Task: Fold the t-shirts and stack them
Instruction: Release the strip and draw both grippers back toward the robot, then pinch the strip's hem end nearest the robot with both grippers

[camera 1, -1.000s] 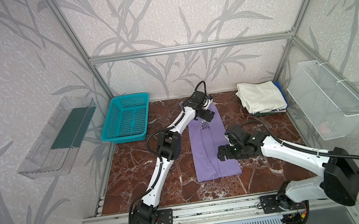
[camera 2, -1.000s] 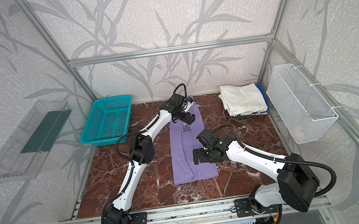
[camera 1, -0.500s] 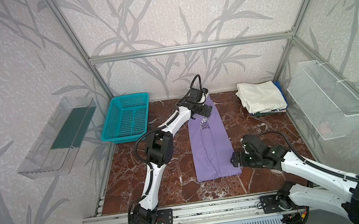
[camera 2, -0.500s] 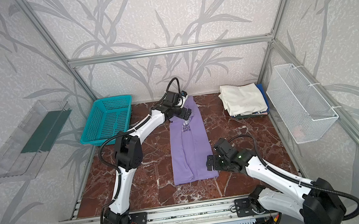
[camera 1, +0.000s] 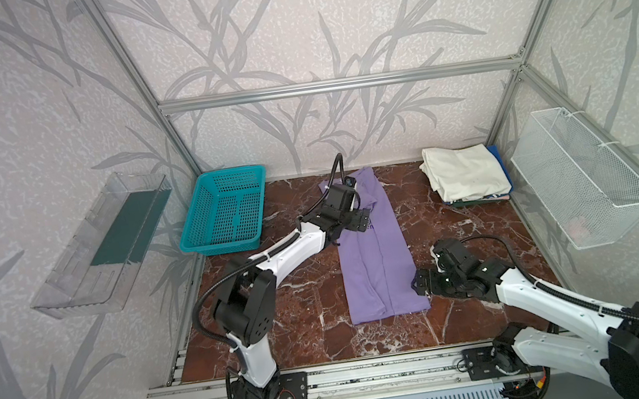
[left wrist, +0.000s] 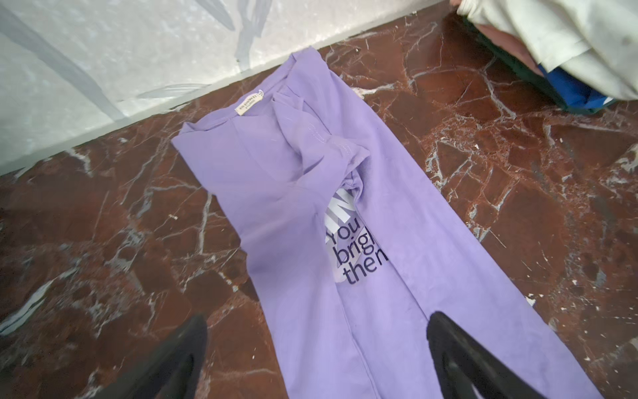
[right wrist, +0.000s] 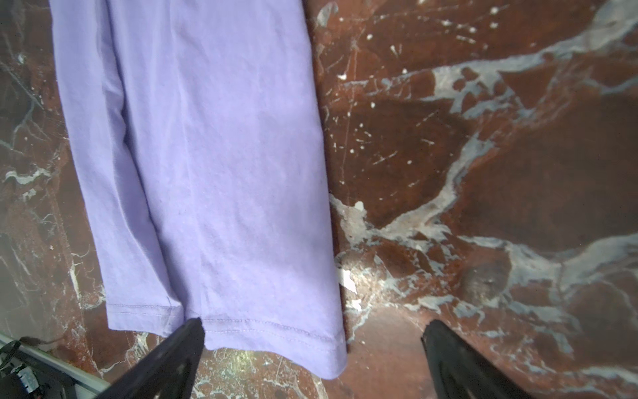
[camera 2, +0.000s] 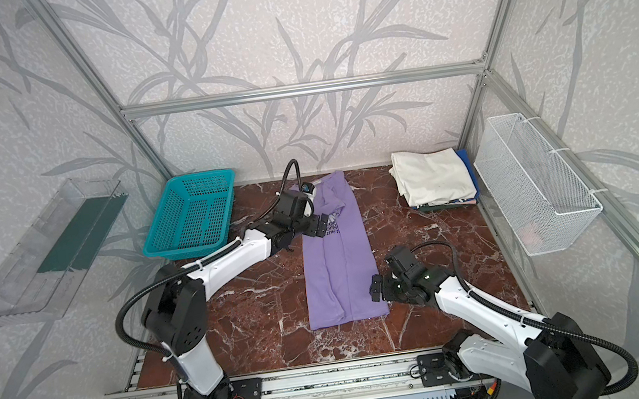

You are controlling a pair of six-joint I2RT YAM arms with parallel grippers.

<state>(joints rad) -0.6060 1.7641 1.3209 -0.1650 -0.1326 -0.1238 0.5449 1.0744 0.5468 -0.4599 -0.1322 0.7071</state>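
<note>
Soft lavender t-shirt (camera 1: 375, 252) folded into long narrow strip, collar toward back wall (camera 1: 342, 130); left gripper (left wrist: 317, 319) and right gripper (right wrist: 314, 324) both spread.

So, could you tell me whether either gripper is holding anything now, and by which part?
Nothing is held. The left gripper hangs open over the purple t-shirt near its lettering; the right gripper is open by its hem corner.

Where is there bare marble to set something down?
Bare marble: between the purple shirt and the cream-topped stack; in front, between its hem and the rail. Crowded: left of the shirt under the left arm, and by the right gripper.
</note>
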